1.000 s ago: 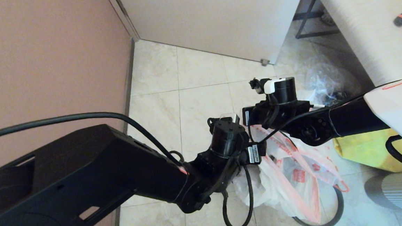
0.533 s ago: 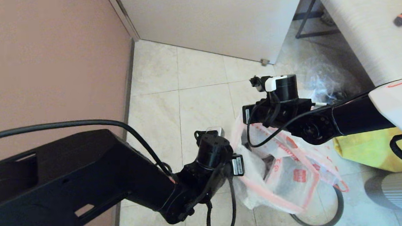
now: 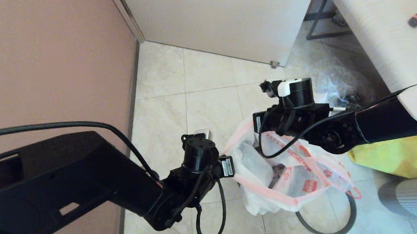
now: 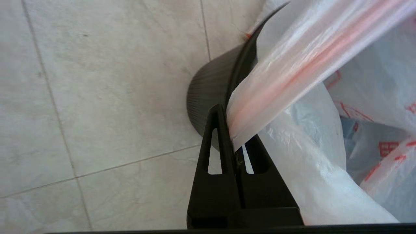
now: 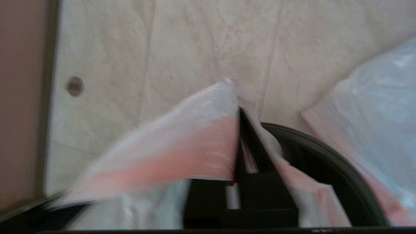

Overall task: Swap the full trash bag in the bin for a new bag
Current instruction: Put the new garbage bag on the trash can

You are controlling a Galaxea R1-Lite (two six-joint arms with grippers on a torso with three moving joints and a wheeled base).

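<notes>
The full trash bag (image 3: 299,183), thin white plastic with a pink rim band and red print, hangs stretched open between both grippers, with lumpy contents showing through. My left gripper (image 3: 229,158) is shut on its rim band at the bag's left side (image 4: 232,130). My right gripper (image 3: 256,128) is shut on the far rim (image 5: 240,130). The bin sits under the bag: only its dark hoop (image 3: 348,213) shows in the head view. The left wrist view shows its ribbed black wall (image 4: 208,97), the right wrist view its rim (image 5: 338,162). The new bag is out of view.
A clear crinkly bag with dark contents (image 3: 336,84) lies beyond the right arm. A yellow fabric bag (image 3: 388,153) and a grey ribbed object (image 3: 416,194) stand at the right. A table (image 3: 377,30) is at the far right, the wall (image 3: 46,69) at the left.
My left gripper has pulled the bag's rim to the left and nearer to me, spreading the mouth wide. The right gripper has shifted slightly right with its hold kept.
</notes>
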